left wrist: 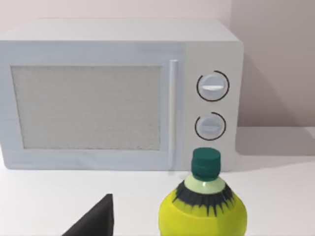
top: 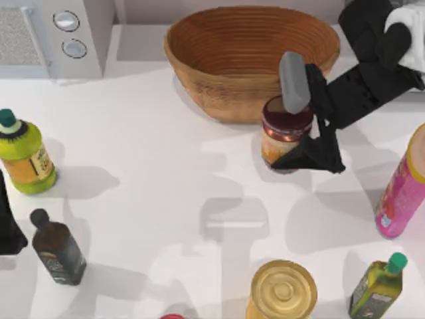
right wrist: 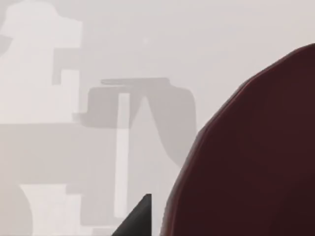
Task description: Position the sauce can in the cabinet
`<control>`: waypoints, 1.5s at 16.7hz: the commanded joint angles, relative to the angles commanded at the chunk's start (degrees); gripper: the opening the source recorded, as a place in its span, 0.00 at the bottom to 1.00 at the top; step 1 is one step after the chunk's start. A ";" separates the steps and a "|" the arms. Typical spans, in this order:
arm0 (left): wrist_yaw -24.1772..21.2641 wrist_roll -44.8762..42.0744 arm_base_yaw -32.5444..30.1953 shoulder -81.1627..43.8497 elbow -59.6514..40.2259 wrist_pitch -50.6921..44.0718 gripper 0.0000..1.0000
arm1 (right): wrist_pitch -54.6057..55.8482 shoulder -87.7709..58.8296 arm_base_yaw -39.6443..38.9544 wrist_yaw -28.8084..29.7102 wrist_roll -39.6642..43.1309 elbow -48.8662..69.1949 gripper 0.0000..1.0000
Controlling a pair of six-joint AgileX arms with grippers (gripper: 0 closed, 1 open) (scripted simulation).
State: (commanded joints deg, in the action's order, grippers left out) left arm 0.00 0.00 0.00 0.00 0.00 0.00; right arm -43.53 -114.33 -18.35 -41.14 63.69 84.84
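**Right gripper closed around the sauce can, cabinet step not yet done**

The sauce can [top: 285, 131] stands upright right of centre in the top view, just in front of a wicker basket [top: 219, 46] and very near its rim, though I cannot tell if they touch; its maroon top and orange-red label show between the black fingers of the right gripper [top: 300, 126]; in the right wrist view the can's dark maroon top [right wrist: 256, 157] takes up the lower right of the frame, very close to the camera, with one dark fingertip [right wrist: 138, 216] at the bottom edge beside it.

The right gripper reaches in from the upper right of the top view; one grey finger lies across the can's far side and a black one hugs its near side, so the jaws look narrowed onto the can, holding it at the sides; whether the can is lifted off the white table [top: 166, 166] cannot be told.

By my judgement the task is at its early stage: the grasp looks made; lifting, carrying and setting the can in the cabinet all remain.

The left gripper [top: 8, 226] sits parked at the left edge of the top view, beside a yellow-green bottle [top: 23, 156] and a dark bottle [top: 58, 247]; a white microwave [top: 50, 36] fills the upper left corner.
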 joint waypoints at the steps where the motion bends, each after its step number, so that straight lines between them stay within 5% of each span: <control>1: 0.00 0.00 0.00 0.00 0.00 0.00 1.00 | -2.91 0.93 0.02 0.01 -0.01 1.62 0.00; 13: 0.00 0.00 0.00 0.00 0.00 0.00 1.00 | -9.71 7.68 -0.01 0.48 -1.80 4.88 0.00; 25: 0.00 0.00 0.00 0.00 0.00 0.00 1.00 | 12.18 60.29 7.71 16.18 -28.03 -32.92 0.00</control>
State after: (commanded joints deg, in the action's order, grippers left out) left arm 0.00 0.00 0.00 0.00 0.00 0.00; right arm -31.35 -54.04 -10.64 -24.97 35.66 51.92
